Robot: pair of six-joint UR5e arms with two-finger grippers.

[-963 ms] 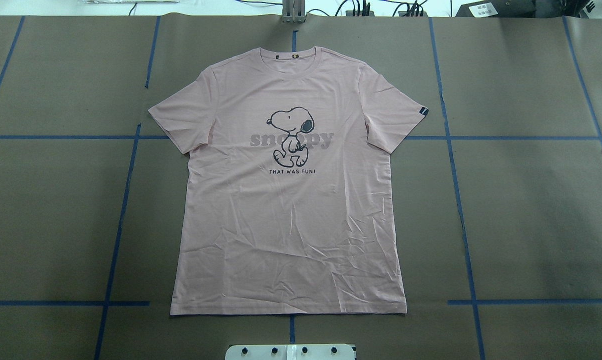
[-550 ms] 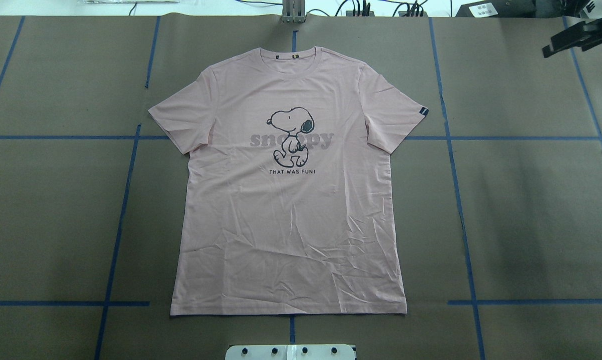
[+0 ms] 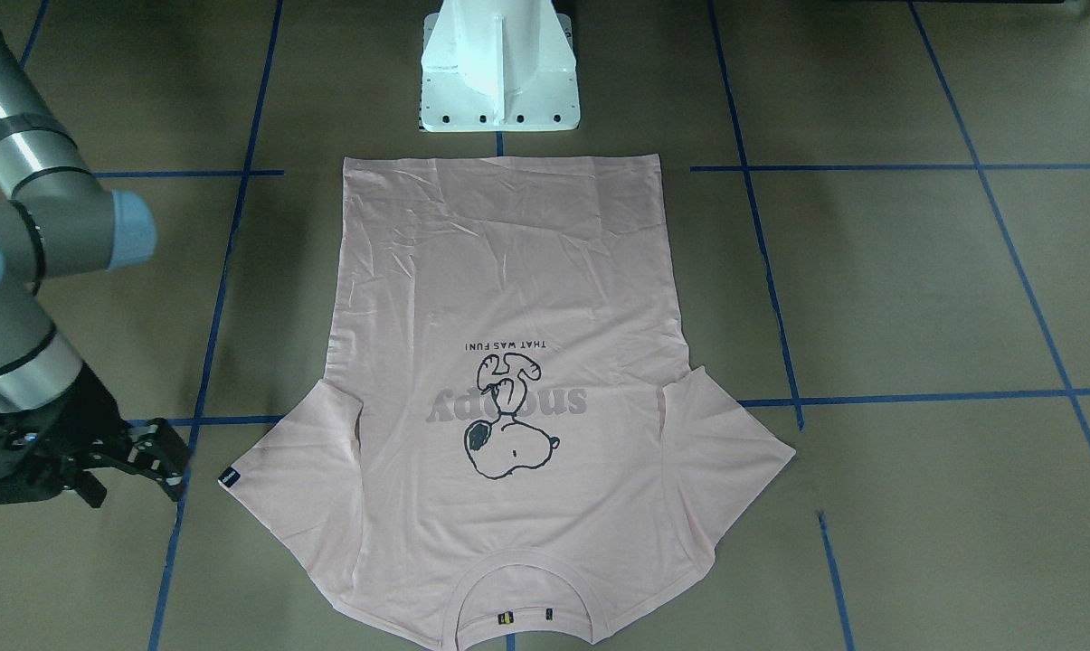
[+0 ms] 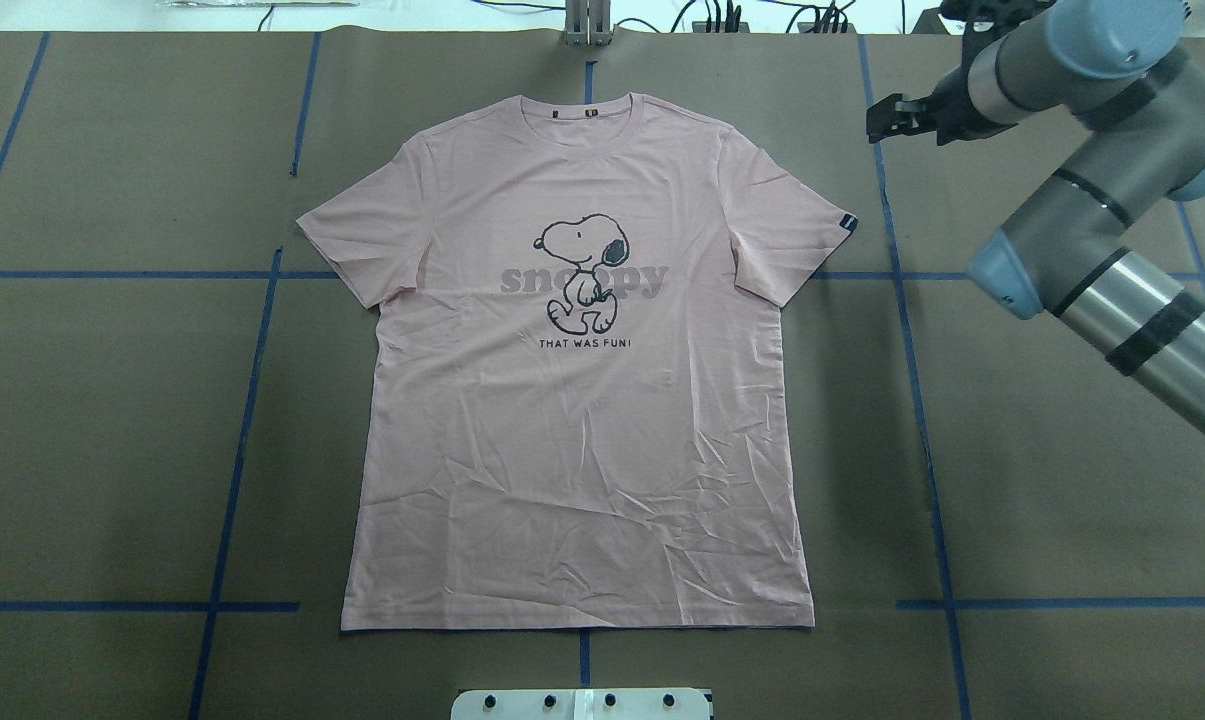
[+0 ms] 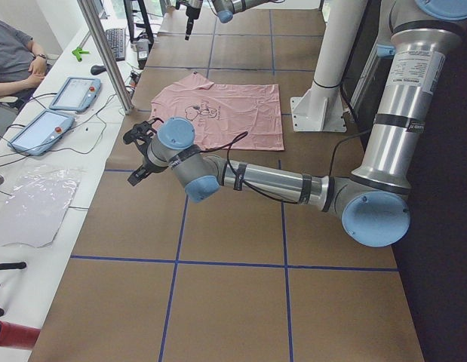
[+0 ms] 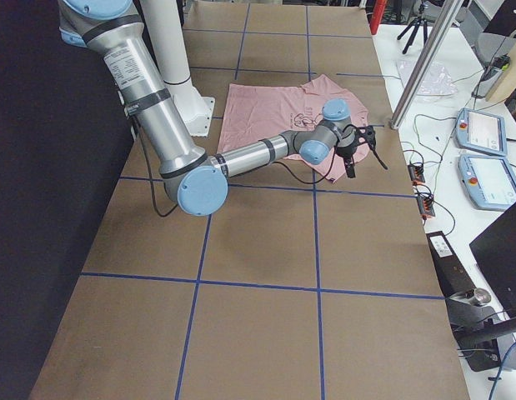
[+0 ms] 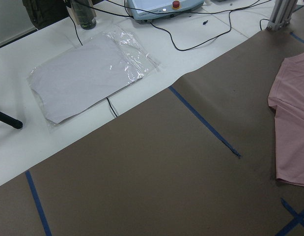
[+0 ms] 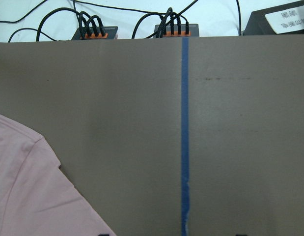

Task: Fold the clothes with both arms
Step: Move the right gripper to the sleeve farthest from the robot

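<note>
The pale pink T-shirt (image 4: pixel 582 420) lies flat and face up on the brown table cover, dog print showing, collar at the far edge, hem near the robot base. It also shows in the front view (image 3: pixel 508 271). My right gripper (image 4: pixel 882 118) hovers just beyond the shirt's right sleeve, near its black tag (image 4: pixel 845 224). Its jaws are open and empty, as in the front view (image 3: pixel 175 466). My left gripper (image 5: pixel 136 151) shows only in the exterior left view, near the table's far left edge, off the shirt; it is open and empty. The left wrist view shows a sleeve edge (image 7: pixel 291 98).
The white pedestal base (image 3: pixel 499 72) stands at the shirt's hem. Blue tape lines (image 4: pixel 912 400) cross the cover. Beyond the far edge are cable connectors (image 8: pixel 137 29), a plastic bag (image 7: pixel 93 69), control tablets (image 5: pixel 59 105), an aluminium post (image 5: pixel 105 53) and a seated person (image 5: pixel 14 60).
My right arm has come into the overhead view from the right and its gripper has moved left toward the shirt's right sleeve. The shirt has not moved.
</note>
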